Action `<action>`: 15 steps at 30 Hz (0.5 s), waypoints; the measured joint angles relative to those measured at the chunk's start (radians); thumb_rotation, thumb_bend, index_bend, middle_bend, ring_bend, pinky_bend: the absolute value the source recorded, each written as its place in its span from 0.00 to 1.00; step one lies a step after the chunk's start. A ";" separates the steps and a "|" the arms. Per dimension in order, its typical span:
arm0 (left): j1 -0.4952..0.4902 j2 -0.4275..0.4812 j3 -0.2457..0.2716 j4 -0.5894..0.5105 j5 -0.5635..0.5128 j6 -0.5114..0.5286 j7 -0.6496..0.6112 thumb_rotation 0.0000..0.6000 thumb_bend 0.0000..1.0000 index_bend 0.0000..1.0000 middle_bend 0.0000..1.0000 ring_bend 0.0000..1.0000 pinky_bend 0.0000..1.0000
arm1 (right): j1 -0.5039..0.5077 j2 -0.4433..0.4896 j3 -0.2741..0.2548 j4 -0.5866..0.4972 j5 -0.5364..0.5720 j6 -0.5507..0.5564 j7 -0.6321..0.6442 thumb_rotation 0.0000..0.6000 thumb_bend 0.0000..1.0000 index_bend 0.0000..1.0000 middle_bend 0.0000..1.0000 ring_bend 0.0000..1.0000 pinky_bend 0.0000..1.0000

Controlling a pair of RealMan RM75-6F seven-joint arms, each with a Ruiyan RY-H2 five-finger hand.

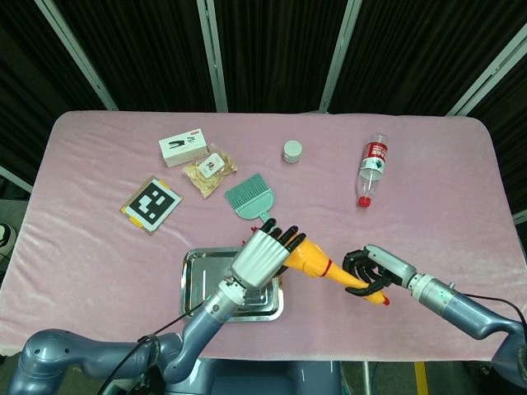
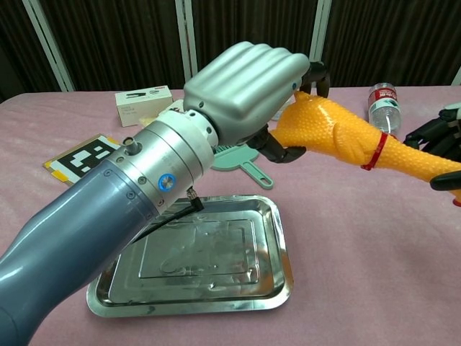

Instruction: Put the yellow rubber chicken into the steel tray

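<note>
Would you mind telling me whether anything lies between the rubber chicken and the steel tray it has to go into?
Nothing visible does. The yellow rubber chicken hangs between the left hand and the right hand, above the cloth, and the steel tray lies bare.

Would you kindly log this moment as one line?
left hand: grips yellow rubber chicken | right hand: holds it | steel tray: empty

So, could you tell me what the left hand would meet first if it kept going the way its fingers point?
The left hand already touches the yellow rubber chicken; that comes first.
</note>
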 measured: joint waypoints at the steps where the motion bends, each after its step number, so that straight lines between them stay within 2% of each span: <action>1: 0.000 -0.001 0.000 0.001 0.001 0.001 -0.003 1.00 0.58 0.77 0.78 0.65 0.40 | 0.000 0.000 0.000 0.000 0.000 0.000 0.000 1.00 1.00 0.97 0.75 0.75 0.91; 4: -0.002 -0.005 0.000 0.006 0.007 0.007 -0.015 1.00 0.58 0.77 0.79 0.65 0.40 | -0.001 0.000 0.000 0.000 0.000 0.001 0.000 1.00 1.00 0.97 0.75 0.75 0.91; 6: -0.002 -0.005 0.000 0.008 0.007 0.007 -0.014 1.00 0.57 0.71 0.75 0.62 0.40 | -0.001 0.000 0.000 0.000 0.001 0.001 0.000 1.00 1.00 0.97 0.75 0.75 0.91; 8: -0.001 -0.003 0.001 0.006 0.003 0.004 -0.009 1.00 0.51 0.59 0.65 0.55 0.39 | -0.001 0.000 0.001 0.001 0.003 0.001 0.000 1.00 1.00 0.97 0.75 0.75 0.91; 13: 0.005 0.018 0.002 -0.028 -0.027 -0.017 0.023 1.00 0.17 0.28 0.37 0.35 0.30 | -0.001 0.000 0.003 0.003 0.008 -0.001 -0.001 1.00 1.00 0.97 0.75 0.75 0.91; 15: 0.011 0.028 0.003 -0.045 -0.037 -0.018 0.031 1.00 0.08 0.18 0.27 0.27 0.27 | -0.001 -0.002 0.005 0.004 0.010 -0.003 -0.002 1.00 1.00 0.97 0.75 0.75 0.91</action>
